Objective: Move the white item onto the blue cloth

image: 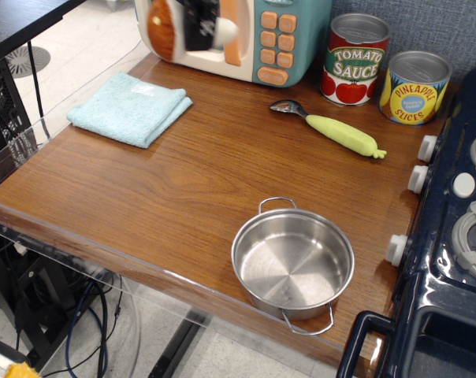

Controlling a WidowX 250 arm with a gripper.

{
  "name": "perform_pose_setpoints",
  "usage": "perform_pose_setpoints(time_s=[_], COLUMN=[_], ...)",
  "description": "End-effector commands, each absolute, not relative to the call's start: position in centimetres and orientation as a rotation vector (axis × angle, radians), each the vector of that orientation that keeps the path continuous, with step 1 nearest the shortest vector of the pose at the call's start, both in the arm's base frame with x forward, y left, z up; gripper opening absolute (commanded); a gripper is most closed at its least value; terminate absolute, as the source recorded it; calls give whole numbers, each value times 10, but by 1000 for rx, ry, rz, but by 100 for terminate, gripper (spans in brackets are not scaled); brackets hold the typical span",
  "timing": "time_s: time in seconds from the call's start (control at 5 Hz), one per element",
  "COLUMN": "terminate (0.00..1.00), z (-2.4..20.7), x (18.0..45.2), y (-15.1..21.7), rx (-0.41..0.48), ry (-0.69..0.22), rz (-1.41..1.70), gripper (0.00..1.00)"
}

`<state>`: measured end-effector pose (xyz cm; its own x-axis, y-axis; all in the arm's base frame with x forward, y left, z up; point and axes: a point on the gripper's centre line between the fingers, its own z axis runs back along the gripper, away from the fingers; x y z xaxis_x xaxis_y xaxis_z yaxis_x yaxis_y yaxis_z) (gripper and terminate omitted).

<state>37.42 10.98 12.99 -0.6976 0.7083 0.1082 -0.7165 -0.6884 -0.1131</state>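
Observation:
The white item is a plush mushroom (162, 31) with a brown cap and a white stem. It is held lying sideways, high in the air at the top of the view, in front of the toy microwave. My gripper (200, 33) is shut on its middle; only the black finger part shows, the rest is cut off by the top edge. The blue cloth (130, 108) lies folded on the wooden table at the back left, below and to the left of the held mushroom.
A toy microwave (281, 39) stands at the back. A yellow-green handled spoon (332, 129) lies right of centre. Two cans (356, 59) stand at the back right. A steel pot (293, 261) sits near the front edge. A toy stove (459, 220) fills the right side.

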Motion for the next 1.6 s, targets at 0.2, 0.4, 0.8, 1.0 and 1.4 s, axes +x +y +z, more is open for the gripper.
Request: perform_pose_setpoints(time_s=[0.2,0.4,0.8,1.0,1.4], terminate=[0,0,0,0,0], z=[114,90,56,48,56], x=[379,369,373,377,374], y=[201,219,229,227,223], rx=[95,148,126,111,128], ry=[-270,-257,-160,-159,-174], rz=[2585,2620,2551,2532,2508], gripper=[0,0,0,0,100])
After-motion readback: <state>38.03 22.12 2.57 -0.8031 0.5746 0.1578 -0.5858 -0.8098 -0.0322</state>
